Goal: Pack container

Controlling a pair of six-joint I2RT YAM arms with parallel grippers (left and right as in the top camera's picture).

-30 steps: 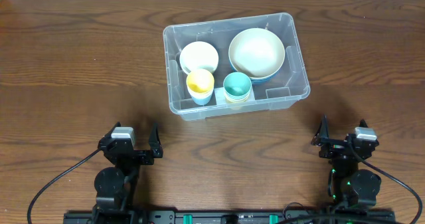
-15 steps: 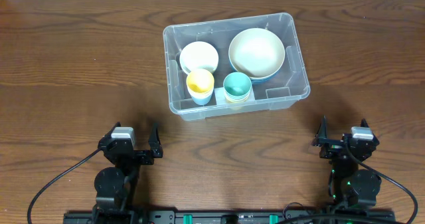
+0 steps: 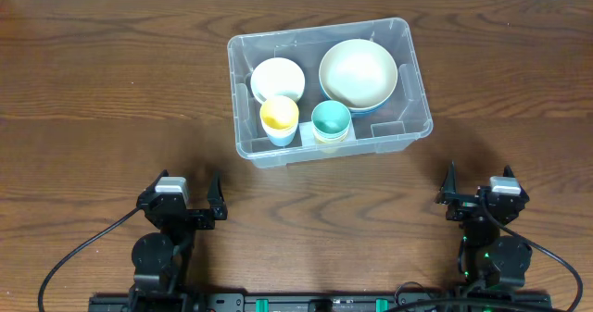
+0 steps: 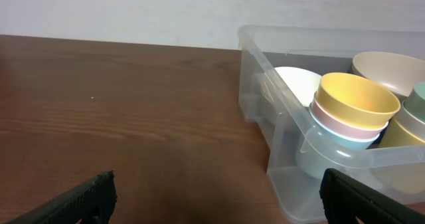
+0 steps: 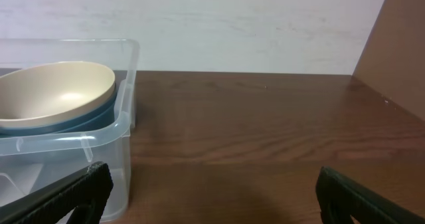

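The container (image 3: pixel 315 31) is a large clear plastic bin at the middle back of the table. It holds a small white bowl (image 3: pixel 277 78), a large cream bowl (image 3: pixel 358 71) nested on a blue one, a yellow-topped cup stack (image 3: pixel 279 118) and a teal-topped cup stack (image 3: pixel 331 120). My left gripper (image 3: pixel 181 190) is open and empty at the front left, well short of the bin. My right gripper (image 3: pixel 484 192) is open and empty at the front right. The left wrist view shows the bin's near corner (image 4: pixel 285 164) and the yellow cup (image 4: pixel 355 104). The right wrist view shows the bin's end wall (image 5: pixel 126 91).
The wooden table (image 3: pixel 111 99) stretches to both sides of the bin. A pale wall (image 5: pixel 219 24) stands behind the table's far edge. A brown panel (image 5: pixel 398 44) rises at the right in the right wrist view.
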